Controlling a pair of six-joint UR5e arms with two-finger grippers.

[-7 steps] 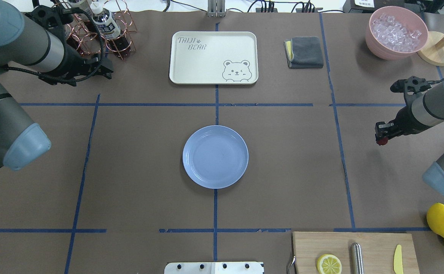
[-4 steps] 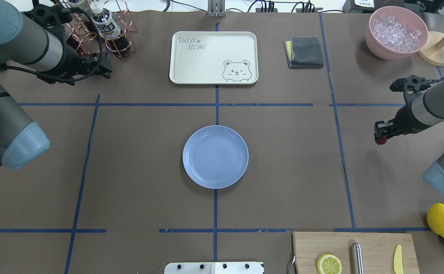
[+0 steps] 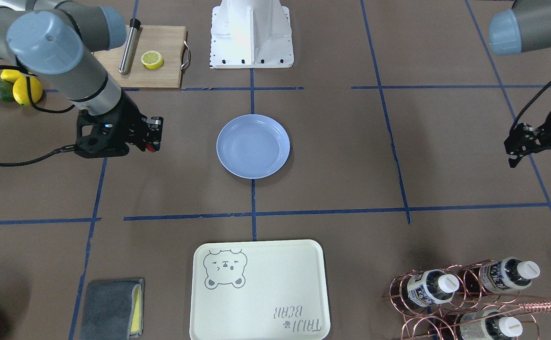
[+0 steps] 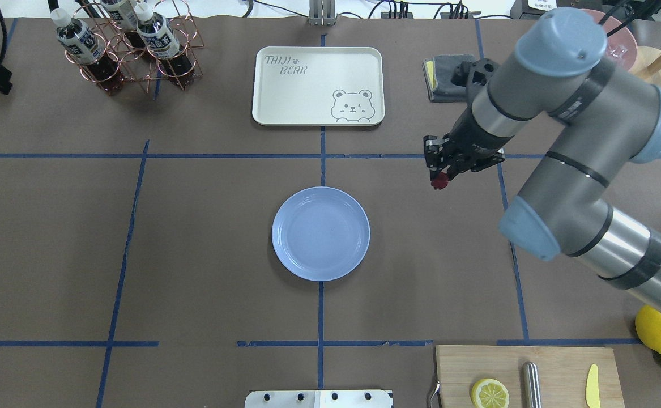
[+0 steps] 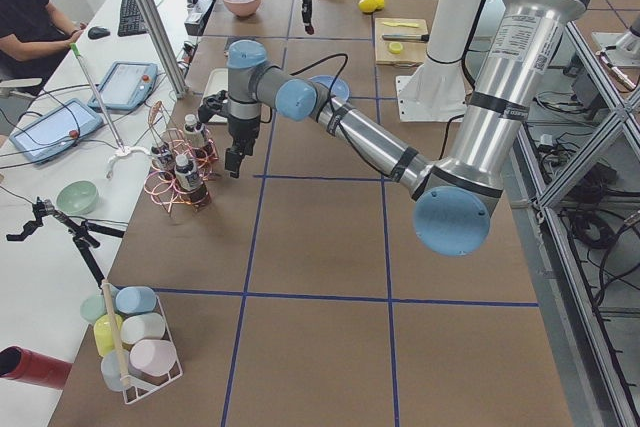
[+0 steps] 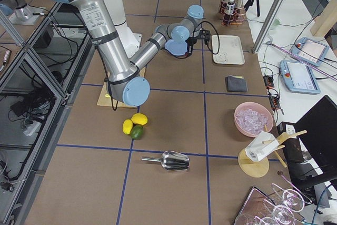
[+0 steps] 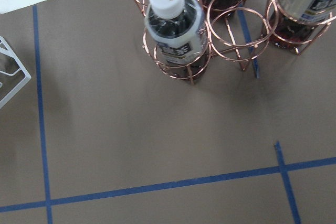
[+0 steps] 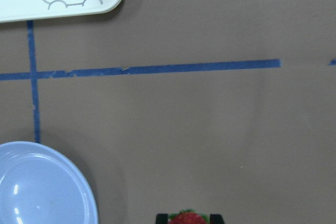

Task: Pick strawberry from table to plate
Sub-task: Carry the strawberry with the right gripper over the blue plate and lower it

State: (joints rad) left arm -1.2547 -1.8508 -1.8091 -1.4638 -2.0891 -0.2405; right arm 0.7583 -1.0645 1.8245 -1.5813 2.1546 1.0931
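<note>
The strawberry (image 4: 439, 181), a small dark-red berry, hangs above the table (image 4: 194, 255) with my right gripper (image 4: 439, 174) shut on it. It is off to the right of the light-blue plate (image 4: 320, 233), clear of its rim and slightly farther back. The right wrist view shows the strawberry (image 8: 187, 217) between the two fingers at the bottom edge, with the plate (image 8: 42, 187) at lower left. Facing the robot, the strawberry (image 3: 151, 148) is left of the plate (image 3: 253, 146). My left gripper (image 3: 540, 163) is open and holds nothing, far out near the bottle rack.
A cream bear tray (image 4: 318, 85) lies behind the plate. A copper rack of bottles (image 4: 132, 45) stands back left, a grey cloth (image 4: 446, 76) back right under the right arm. A cutting board (image 4: 557, 362) with a lemon half and whole lemons (image 4: 657, 327) sit front right.
My right arm has swung in from the right edge toward the plate, carrying the strawberry. My left arm has pulled out to the left, uncovering the bottle rack.
</note>
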